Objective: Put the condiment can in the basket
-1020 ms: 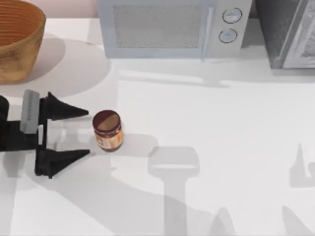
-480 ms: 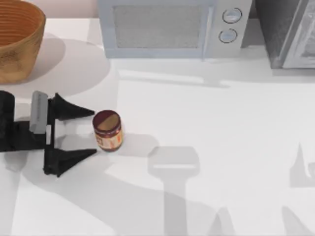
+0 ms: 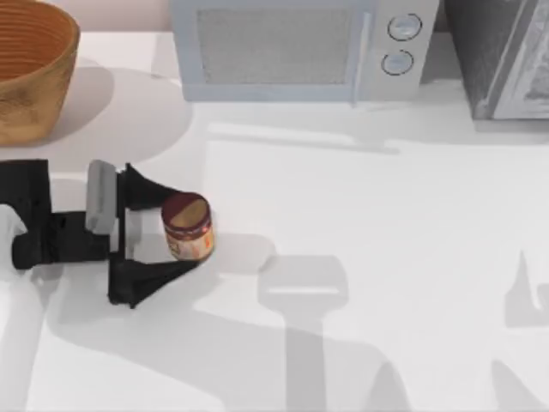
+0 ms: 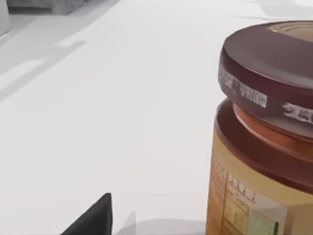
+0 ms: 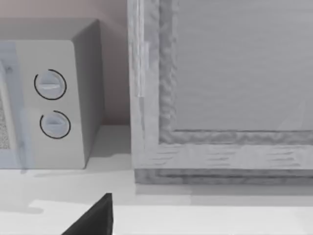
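Straddling the condiment can (image 3: 188,227): left gripper (image 3: 174,230), fingers spread wide, one on each side, at the frame's left-centre.
Can upright on white table (image 3: 386,257), maroon lid up. Basket (image 3: 30,69) at upper left corner, well apart. Microwave (image 3: 300,47) along top edge.

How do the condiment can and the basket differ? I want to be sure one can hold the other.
The condiment can is far smaller than the basket. The can is closed with a dark maroon lid, while the basket is open with a wide rim. The can has a smooth printed label; the basket is woven wicker. The can sits between the fingers of the open left claw; the basket stands apart at the table's far left. Both are round and upright.
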{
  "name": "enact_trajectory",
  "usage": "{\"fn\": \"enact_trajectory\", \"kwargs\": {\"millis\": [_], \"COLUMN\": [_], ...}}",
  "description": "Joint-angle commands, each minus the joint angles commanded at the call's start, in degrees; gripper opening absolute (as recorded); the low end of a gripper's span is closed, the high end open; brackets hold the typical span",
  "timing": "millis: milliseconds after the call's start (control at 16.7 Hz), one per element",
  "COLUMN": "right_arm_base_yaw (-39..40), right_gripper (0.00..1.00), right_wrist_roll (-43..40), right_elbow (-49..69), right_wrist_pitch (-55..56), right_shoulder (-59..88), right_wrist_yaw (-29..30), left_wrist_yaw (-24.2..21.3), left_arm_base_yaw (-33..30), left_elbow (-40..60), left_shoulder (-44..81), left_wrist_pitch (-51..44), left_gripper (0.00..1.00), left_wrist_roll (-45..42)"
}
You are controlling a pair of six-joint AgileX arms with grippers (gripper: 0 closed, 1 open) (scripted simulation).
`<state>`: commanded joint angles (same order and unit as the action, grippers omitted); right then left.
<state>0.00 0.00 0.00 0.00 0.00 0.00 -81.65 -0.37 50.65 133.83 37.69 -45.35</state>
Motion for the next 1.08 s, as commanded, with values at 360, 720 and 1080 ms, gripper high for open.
{"fn": "enact_trajectory", "kwargs": {"millis": [360,720,1080], "right_arm_base_yaw": [0.0,0.0,0.0], "right_gripper": [1.00,1.00,1.00], "right_wrist_roll": [0.0,0.0,0.0], "right_elbow": [0.0,0.0,0.0], "right_wrist_pitch": [0.0,0.0,0.0], "right_shoulder": [0.0,0.0,0.0], "right_wrist_yaw": [0.0,0.0,0.0], "left_wrist_yaw": [3.5,3.8,3.8], "left_arm_base_yaw": [-4.3,-4.7,-4.7], "left_elbow": [-3.6,-3.8,-3.8], "left_shoulder": [-1.1,-1.3,-1.3], "left_wrist_pitch": [17.7,18.8,18.8], "left_gripper": [1.00,1.00,0.55], "left_wrist_roll": [15.5,16.6,16.6]}}
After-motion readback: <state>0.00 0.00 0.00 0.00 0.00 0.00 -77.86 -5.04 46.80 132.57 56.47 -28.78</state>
